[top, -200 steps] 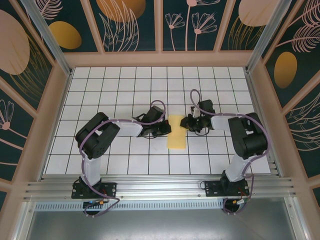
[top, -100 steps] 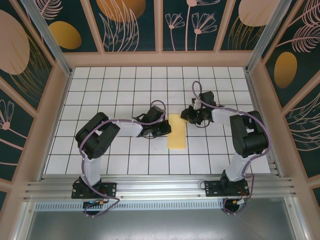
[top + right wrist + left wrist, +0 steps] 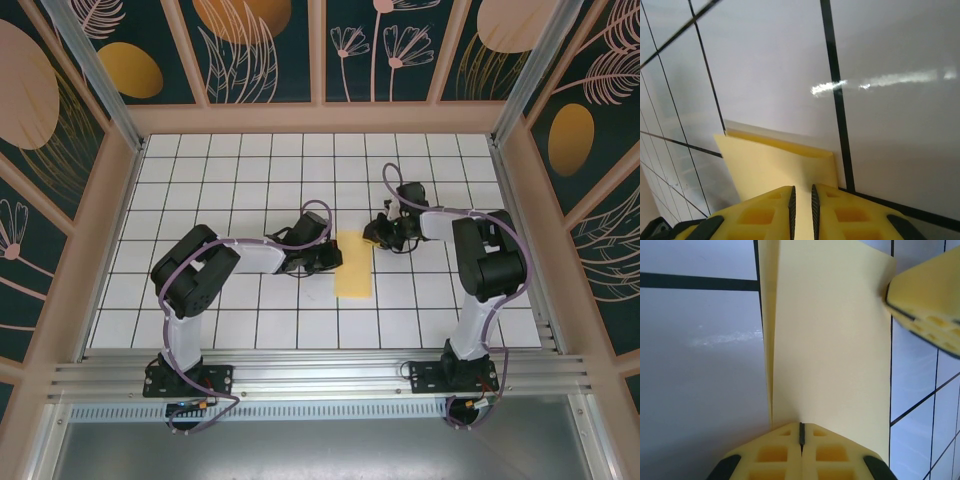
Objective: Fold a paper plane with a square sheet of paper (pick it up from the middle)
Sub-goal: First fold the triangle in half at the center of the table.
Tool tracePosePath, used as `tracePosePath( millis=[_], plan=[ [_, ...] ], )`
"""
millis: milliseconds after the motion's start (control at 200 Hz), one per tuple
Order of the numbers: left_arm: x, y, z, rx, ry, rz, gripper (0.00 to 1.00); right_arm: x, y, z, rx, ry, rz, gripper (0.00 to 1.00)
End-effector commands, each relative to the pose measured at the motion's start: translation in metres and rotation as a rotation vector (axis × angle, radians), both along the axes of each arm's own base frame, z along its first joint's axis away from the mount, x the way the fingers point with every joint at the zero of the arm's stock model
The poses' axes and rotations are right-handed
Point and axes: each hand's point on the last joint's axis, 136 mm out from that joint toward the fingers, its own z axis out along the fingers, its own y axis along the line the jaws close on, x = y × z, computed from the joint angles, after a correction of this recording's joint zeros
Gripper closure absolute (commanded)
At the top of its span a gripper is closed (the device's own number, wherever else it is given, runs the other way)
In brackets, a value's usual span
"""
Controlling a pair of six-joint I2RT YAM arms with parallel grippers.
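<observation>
A pale yellow sheet of thin paper [image 3: 354, 272] lies on the white, black-gridded tile counter [image 3: 200, 180], folded over into a long narrow rectangle, and everything else is placed from it. The black left arm [image 3: 190, 275] reaches in from the sheet's left, and its jaws meet the left long edge a little beyond the halfway point. The black right arm [image 3: 485, 265] bends in from the sheet's right, with its jaws at the far right corner. In the left wrist view the sheet [image 3: 830, 340] runs away from the camera across the counter [image 3: 700, 365]. A second layer peeps out along its left side as a thin wedge that narrows toward the yellow ribbed fingertips [image 3: 775, 455]. Those left jaws are pressed tight together with only a dark hairline between them, right at the sheet's near edge. I cannot tell whether any paper is caught between them. A yellow finger of the right arm [image 3: 930, 290] touches the sheet's far right corner in the same view. From the right wrist, the sheet's folded end gapes open, and a lower layer shows just past the upper one. The right fingertips [image 3: 765, 212] hang over its corner with the jaws a narrow slit apart and pale yellow showing in the gap. I cannot tell whether they nip the sheet.
</observation>
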Motion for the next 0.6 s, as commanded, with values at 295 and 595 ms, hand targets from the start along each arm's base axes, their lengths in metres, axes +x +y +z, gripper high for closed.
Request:
tracePosePath(
  millis=[295,595],
  plan=[
    [-0.019,0.029,-0.044,0.181,0.097,0.012,1.0,0.013,0.003,-0.018,-0.017,0.043,0.009,0.8],
    [-0.018,0.029,-0.042,0.181,0.097,0.014,1.0,0.024,-0.004,-0.01,-0.076,0.02,-0.004,0.8]
  ],
)
